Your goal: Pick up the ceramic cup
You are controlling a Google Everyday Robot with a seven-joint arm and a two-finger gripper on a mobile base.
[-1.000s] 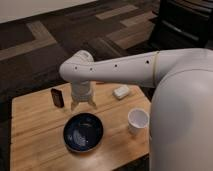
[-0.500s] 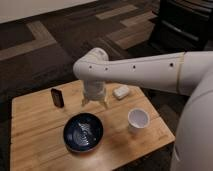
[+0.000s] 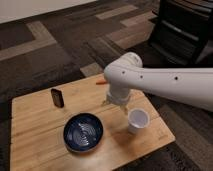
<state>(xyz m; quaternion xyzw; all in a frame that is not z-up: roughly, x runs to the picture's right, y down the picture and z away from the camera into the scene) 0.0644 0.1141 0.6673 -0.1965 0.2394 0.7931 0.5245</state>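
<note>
The gripper (image 3: 116, 105) has swung rightward over the table (image 3: 35, 140), fingers spread apart and holding nothing, so the ceramic cup (image 3: 138, 120) now stands just beside them, to their right, probably ready for a descent.

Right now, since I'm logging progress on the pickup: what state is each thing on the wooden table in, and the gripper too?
Small white ceramic cup: upright, mouth up, standing free, not gripped.
Dark blue round bowl: upright, nothing visible inside.
Small dark rectangular object: standing on end.
Gripper: hangs over the wooden table, close beside the cup, not on it.
</note>
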